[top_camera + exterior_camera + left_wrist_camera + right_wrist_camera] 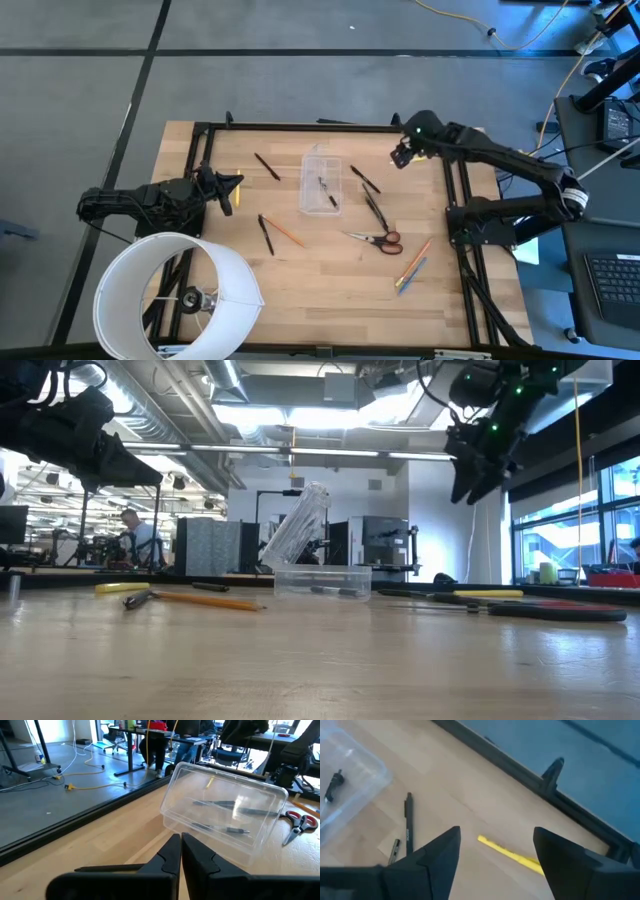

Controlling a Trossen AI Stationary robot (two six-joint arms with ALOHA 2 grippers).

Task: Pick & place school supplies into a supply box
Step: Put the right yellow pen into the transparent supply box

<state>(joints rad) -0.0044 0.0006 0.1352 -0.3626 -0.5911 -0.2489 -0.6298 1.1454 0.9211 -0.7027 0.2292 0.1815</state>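
supply box (321, 184): clear, lid up, mid-desk, you see one dark pen inside | scissors (378, 239): red handles, flat, beside box | orange pencil (287, 232), black pens, yellow pencil (510, 853) scattered around it

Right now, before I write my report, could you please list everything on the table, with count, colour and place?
supply box: one, clear, table middle, lid open, one dark pen inside
black pens: at least four, both sides of box
orange pencil: one, left-front of box
scissors: one, red handles, right-front of box
orange and blue pens: two, front right
yellow pencils: two, one by each tool
cylinder: one, white, front-left corner
left tool: shut, left of box
right tool: open, back right
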